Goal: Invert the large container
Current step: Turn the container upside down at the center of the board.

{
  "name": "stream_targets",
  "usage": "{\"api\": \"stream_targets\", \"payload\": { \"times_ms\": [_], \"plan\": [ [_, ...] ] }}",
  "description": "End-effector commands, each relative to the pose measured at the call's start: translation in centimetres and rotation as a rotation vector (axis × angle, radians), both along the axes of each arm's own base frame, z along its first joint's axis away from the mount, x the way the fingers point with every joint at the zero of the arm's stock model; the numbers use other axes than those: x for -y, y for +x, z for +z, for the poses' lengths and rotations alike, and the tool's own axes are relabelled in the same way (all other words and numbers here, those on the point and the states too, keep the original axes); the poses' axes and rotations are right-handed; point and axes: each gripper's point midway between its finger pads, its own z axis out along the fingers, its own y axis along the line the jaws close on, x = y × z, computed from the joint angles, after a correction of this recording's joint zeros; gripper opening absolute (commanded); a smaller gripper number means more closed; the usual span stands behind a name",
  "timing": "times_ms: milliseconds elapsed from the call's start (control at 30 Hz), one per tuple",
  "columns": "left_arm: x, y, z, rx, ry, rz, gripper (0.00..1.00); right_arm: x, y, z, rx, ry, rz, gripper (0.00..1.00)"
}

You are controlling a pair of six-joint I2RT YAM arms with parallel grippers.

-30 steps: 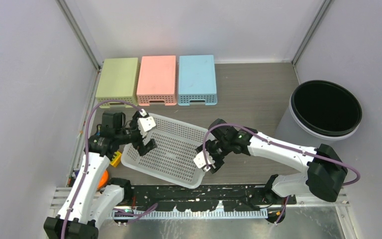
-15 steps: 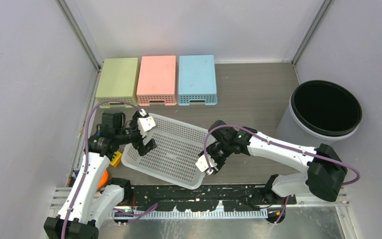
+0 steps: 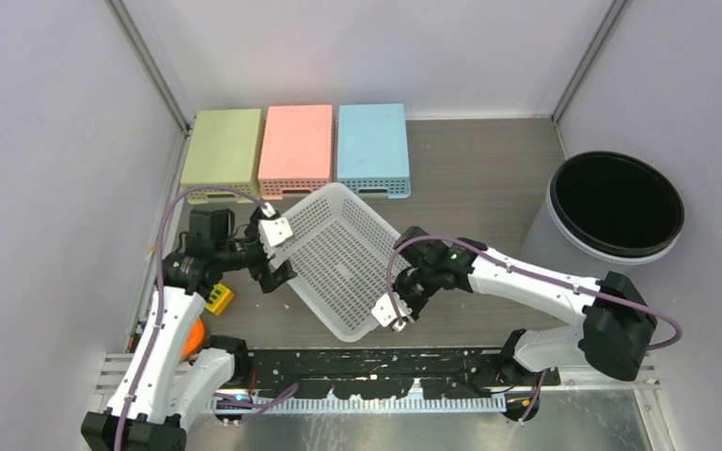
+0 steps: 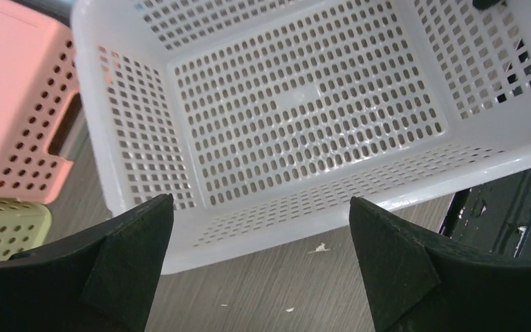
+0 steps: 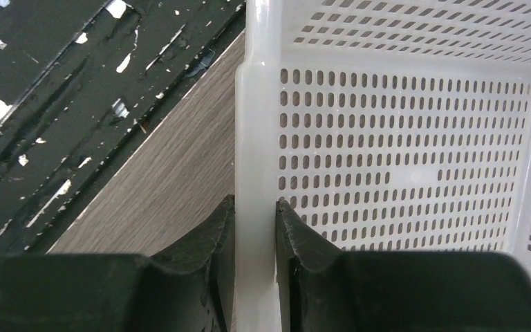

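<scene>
White perforated plastic is what you are handling: the large laundry-style basket [image 3: 338, 256] sits on the wood-grain table [image 3: 489, 178] between your two arms, turned corner-on. Its opening faces up, and one corner points toward the far wall.

Your right gripper [image 3: 387, 312] is pinched down on the basket's rim at the near right corner. In the right wrist view the two black fingers [image 5: 207, 242] press either side of that thick white rim [image 5: 256, 138], with bare table [image 5: 166, 180] to the left of it.

Your left gripper [image 3: 277, 254] is spread wide and grips nothing. Through the left wrist camera its fingers [image 4: 128, 256] frame the basket's hollow [image 4: 297, 117]. You look straight in at the slotted base. The fingertips overlap the nearest wall's rim in view, but that hand is just short of the basket.

Against the far wall three smaller baskets lie upside down in a row, touching: green [image 3: 223, 150], pink [image 3: 297, 146] and blue [image 3: 372, 146]. A round black-lined bin [image 3: 616, 205] stands well apart at the right. A yellow block [image 3: 218, 300] lies just beside your left arm, with something orange [image 3: 194, 335] half hidden under that arm.
</scene>
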Motion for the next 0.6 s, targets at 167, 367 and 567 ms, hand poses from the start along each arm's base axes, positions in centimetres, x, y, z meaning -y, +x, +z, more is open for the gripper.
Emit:
{"api": "stream_targets", "payload": {
  "times_ms": [167, 367, 567],
  "plan": [
    [1.4, -1.9, 8.5, 0.087, -0.046, -0.164, 1.0, 0.0, -3.4, 4.4, -0.131, 0.07, 0.087, 0.25],
    [2.6, -3.9, 11.1, 0.086, -0.103, -0.27, 1.0, 0.4, -5.4, 8.5, -0.208, 0.119, 0.113, 0.19],
    [2.9, -4.8, 12.3, 0.091, -0.13, -0.298, 1.0, 0.5, -6.3, 11.7, -0.304, 0.194, 0.104, 0.13]
  ]
}}
